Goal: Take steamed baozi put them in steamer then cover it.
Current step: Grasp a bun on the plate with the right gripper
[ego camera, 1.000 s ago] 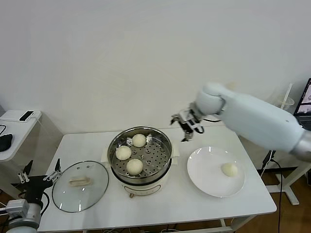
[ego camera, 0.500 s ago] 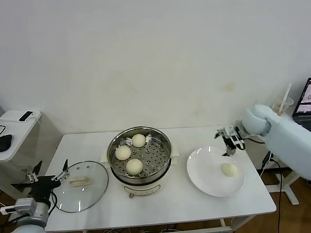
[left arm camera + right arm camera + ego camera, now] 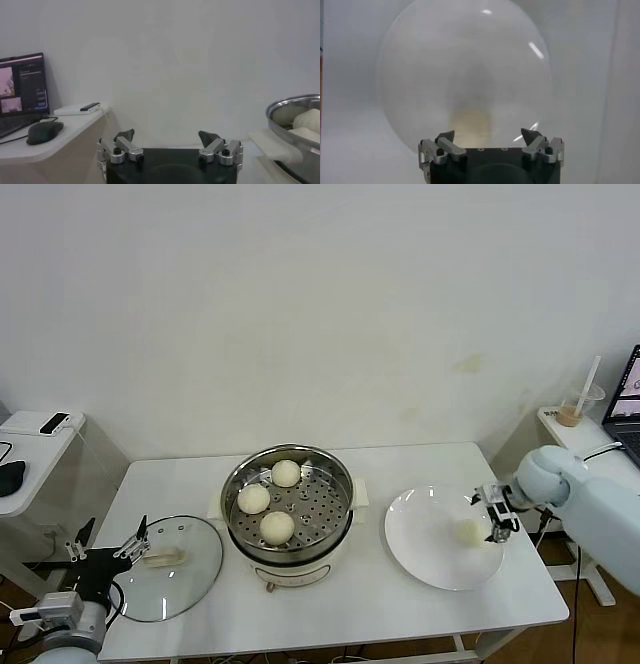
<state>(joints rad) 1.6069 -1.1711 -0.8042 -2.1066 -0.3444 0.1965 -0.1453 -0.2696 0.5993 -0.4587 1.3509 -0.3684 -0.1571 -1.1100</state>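
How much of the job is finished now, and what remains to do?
Done: three steamed baozi lie on the perforated tray of the steamer. In hand: the open right gripper is just beside the last bun on the white plate, not gripping it. Left: move that bun in, then place the cover, which lies on the table near the open, idle left gripper.

Smooth white arm (image 3: 590, 502), black-and-silver tool (image 3: 494, 511)
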